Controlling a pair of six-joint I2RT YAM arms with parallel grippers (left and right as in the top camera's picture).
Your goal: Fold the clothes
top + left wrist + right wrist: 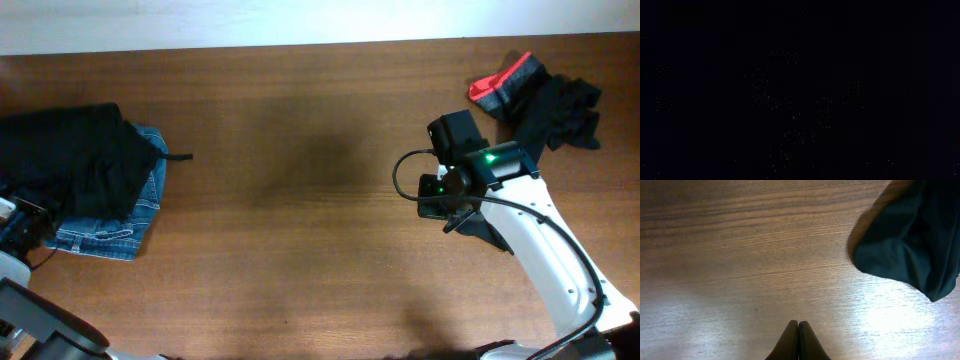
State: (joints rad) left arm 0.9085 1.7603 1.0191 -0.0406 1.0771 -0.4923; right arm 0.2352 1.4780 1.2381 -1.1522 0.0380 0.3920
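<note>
Pointing over brown wooden counter (720, 250), right fingers (799, 328) are closed, empty; black limp garment (910, 245) lies ahead-right. Whether left fingers (28, 218) grip anything, cannot tell.

Likely a robotics lab workstation. A broad brown wood-grain surface (300, 200) fills the overhead view, with a pale wall strip (250, 20) along its far edge. A white robot arm (545, 250) with a looping black cable (395, 178) and a lit green indicator light (490, 157) reaches over it. Heaped clothes (90, 160) lie at both ends.

Bare tabletop (300, 200) between jeans pile (110, 225) and black heap (560, 110)
</note>
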